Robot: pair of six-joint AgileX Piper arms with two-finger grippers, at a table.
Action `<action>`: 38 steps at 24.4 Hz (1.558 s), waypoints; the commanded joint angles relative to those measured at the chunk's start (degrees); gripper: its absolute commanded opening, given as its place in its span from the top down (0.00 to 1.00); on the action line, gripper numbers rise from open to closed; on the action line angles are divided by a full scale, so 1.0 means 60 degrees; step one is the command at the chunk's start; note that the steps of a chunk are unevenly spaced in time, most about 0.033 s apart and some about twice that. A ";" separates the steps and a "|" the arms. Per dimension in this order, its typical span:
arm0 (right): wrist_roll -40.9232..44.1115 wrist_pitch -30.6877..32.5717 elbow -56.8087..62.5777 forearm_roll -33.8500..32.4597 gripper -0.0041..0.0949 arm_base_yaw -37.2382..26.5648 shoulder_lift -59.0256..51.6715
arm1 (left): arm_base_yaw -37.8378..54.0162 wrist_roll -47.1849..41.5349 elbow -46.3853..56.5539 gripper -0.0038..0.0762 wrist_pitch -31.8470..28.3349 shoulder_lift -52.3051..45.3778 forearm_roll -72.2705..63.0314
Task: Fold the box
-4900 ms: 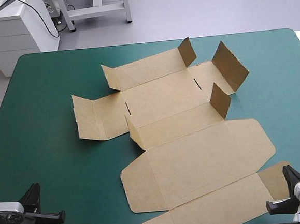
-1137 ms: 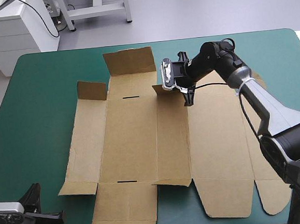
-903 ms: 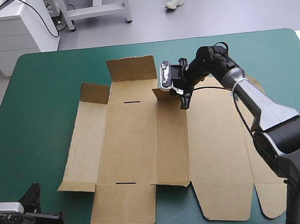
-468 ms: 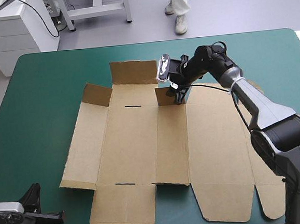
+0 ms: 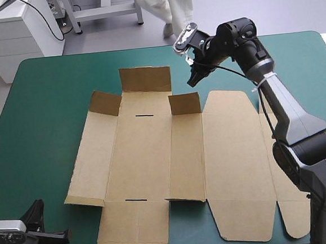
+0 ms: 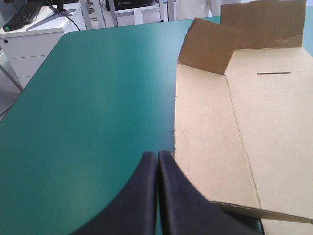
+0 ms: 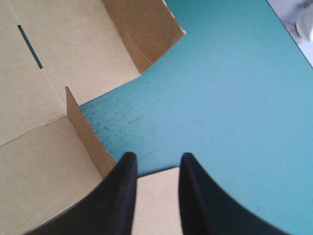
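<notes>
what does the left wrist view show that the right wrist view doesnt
Only the left wrist view: the black-fingered left gripper, shut, and the raised corner flap at the far left of the brown cardboard box sheet. Only the right wrist view: the right gripper, open, and the small upright right-hand flap. Both: the box, its far slot, the teal-green table cover.

The table sits under its teal-green cover, plenty of green showing down the left side and across the far right corner. Lying right on it is the box, a cut sheet of brown board opened out almost flat, reaching from near the far edge to the near edge. Along its far side three flaps tilt up off the cover, while the other panels lie flat. Two thin slots show in one panel, one far, one near
</notes>
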 commanded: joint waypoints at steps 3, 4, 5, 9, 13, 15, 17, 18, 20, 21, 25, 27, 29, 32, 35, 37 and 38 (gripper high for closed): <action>0.3408 0.0307 -0.0451 -0.0814 0.96 -0.0014 -0.0895 | -0.0008 -0.0006 -0.0200 0.96 -0.0751 -0.0058 -0.0105; 0.3895 0.0307 -0.0451 -0.0952 0.96 -0.0014 -0.0956 | -0.0008 -0.0006 -0.0200 0.96 -0.0751 -0.0058 -0.0105; 0.4187 0.0307 -0.0451 -0.1057 0.96 -0.0014 -0.1045 | -0.0008 -0.0006 -0.0200 0.96 -0.0768 -0.0058 -0.0105; 0.4941 0.0307 -0.0301 -0.1439 0.96 -0.0014 -0.1460 | -0.0008 -0.0006 -0.0200 0.96 -0.0902 -0.0058 -0.0105; 0.5114 0.0307 0.0517 -0.1589 0.96 -0.0014 -0.2077 | -0.0008 -0.0006 -0.0369 0.96 -0.0930 0.0212 -0.0105; 0.5198 0.0307 0.1669 -0.1860 0.96 -0.0032 -0.2664 | -0.0008 -0.0006 -0.0757 0.96 -0.0930 0.0769 -0.0105; 0.5433 0.0104 0.2943 -0.2218 0.96 -0.0032 -0.3385 | -0.0008 -0.0006 -0.1319 0.96 -0.0930 0.1521 -0.0105; 0.5596 -0.0223 0.3893 -0.2332 0.96 -0.0032 -0.4023 | -0.0008 -0.0006 -0.1789 0.96 -0.0930 0.2163 -0.0105; 0.5862 -0.0711 0.5177 -0.2332 0.96 -0.0032 -0.5080 | -0.0008 -0.0006 -0.2495 0.96 -0.0915 0.3186 -0.0105; 0.6013 -0.0810 0.5614 -0.2332 0.96 -0.0032 -0.5372 | -0.0008 -0.0006 -0.2745 0.96 -0.0915 0.3577 -0.0105; 0.6512 -0.1353 0.8333 -0.2500 0.96 -0.0032 -0.7781 | -0.0008 -0.0006 -0.4088 0.96 -0.0632 0.6071 -0.0105; 0.7106 -0.1706 0.9510 -0.2736 0.96 -0.0032 -0.9051 | -0.0008 -0.0006 -0.4519 0.96 -0.0278 0.7085 -0.0124; 0.7322 -0.1867 1.0583 -0.2778 0.96 -0.0032 -1.0161 | -0.0008 0.0068 -0.4821 0.96 0.0298 0.8053 -0.0124; 0.7322 -0.1961 1.1389 -0.2778 0.96 -0.0032 -1.1140 | 0.0010 0.0096 -0.4937 0.96 0.0729 0.9125 -0.0055; 0.7340 -0.1923 1.2003 -0.2778 0.96 -0.0032 -1.2002 | 0.0010 0.0543 -0.5097 0.93 0.1363 1.0177 -0.0308; 0.7445 -0.1883 1.2396 -0.2795 0.96 -0.0032 -1.2521 | 0.0031 0.0990 -0.5233 0.93 0.1747 1.0812 -0.0635; 0.7568 -0.1831 1.2558 -0.2826 0.96 -0.0032 -1.2707 | 0.0101 0.1158 -0.5341 0.93 0.1891 1.1156 -0.0812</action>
